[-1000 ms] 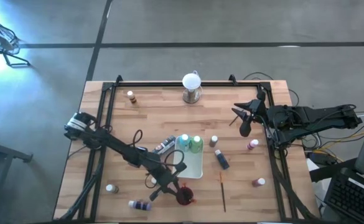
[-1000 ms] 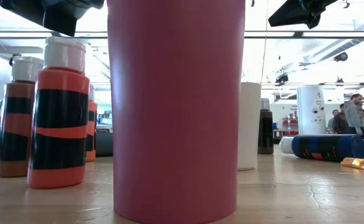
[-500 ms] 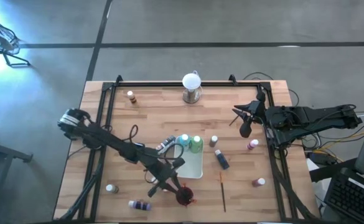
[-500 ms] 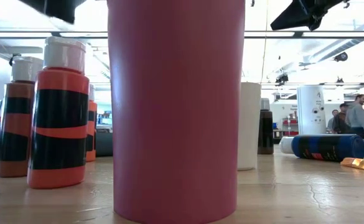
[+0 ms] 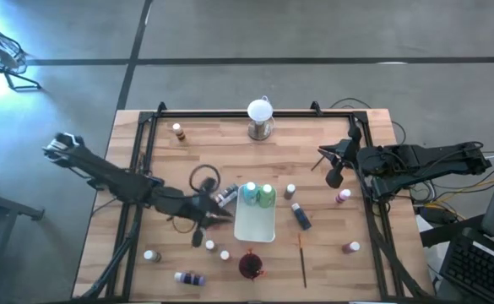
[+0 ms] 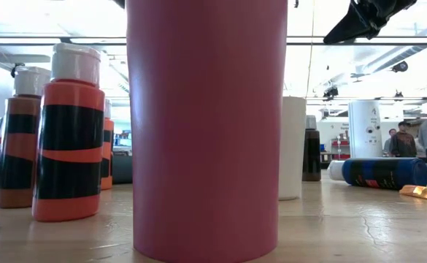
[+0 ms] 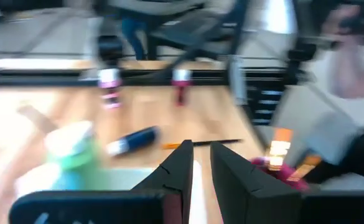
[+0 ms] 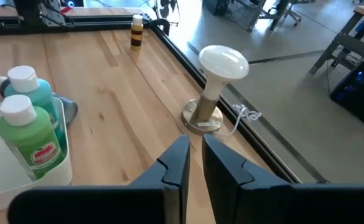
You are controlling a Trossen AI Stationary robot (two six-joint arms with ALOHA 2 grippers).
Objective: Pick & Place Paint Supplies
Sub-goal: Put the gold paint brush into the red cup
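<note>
My left gripper (image 5: 225, 216) hovers at the left edge of the white tray (image 5: 255, 230), fingers slightly open, touching nothing. A teal bottle (image 5: 248, 192) and a green bottle (image 5: 268, 196) stand in the tray's far end. A dark blue bottle (image 5: 301, 216) lies on its side to the right of the tray, with a brush (image 5: 302, 257) flat on the table nearer. The dark red cup (image 5: 249, 266) stands at the near edge, with brush ends (image 7: 280, 149) sticking out of it. My right gripper (image 5: 331, 173) waits shut above the table's right side.
Other bottles stand scattered: orange ones near left (image 6: 71, 131), one at far left (image 5: 177, 129), pink (image 5: 343, 196) and red (image 5: 353, 247) at right, a purple one lying (image 5: 189, 277). The white globe on a metal base (image 8: 216, 93) stands at the far edge. People show in the room behind.
My left gripper has drawn back from above the dark red cup, moving toward the table's far and left side until it is beside the tray's left edge; the arm has swung out to the left. The cup and bottles have stayed put.
</note>
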